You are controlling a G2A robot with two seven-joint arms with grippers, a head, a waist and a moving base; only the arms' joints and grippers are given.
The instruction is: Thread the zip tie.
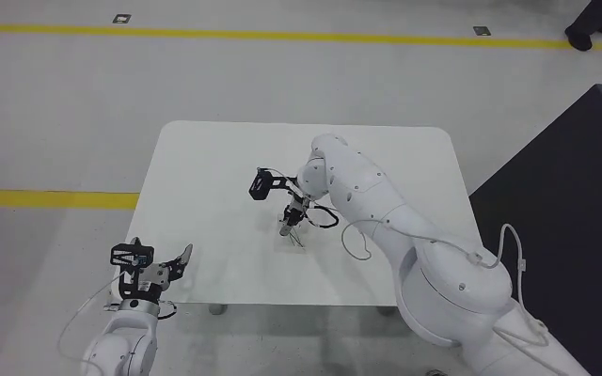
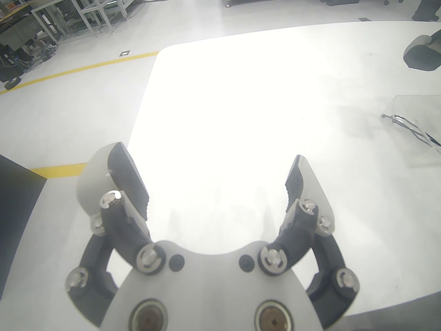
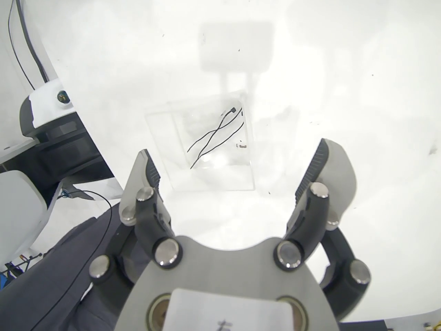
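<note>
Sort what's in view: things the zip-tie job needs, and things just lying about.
For the job: black zip ties; clear sheet under them; right gripper, open above them; left gripper, open, apart from them.
Just there: white table; yellow floor line; metal racks behind.

At least 2 thin black zip ties lie flat on a clear rectangular plastic sheet near the middle of the white table. The strands cross each other loosely. 1 shows a small square head at its end. None forms a closed loop.
</note>
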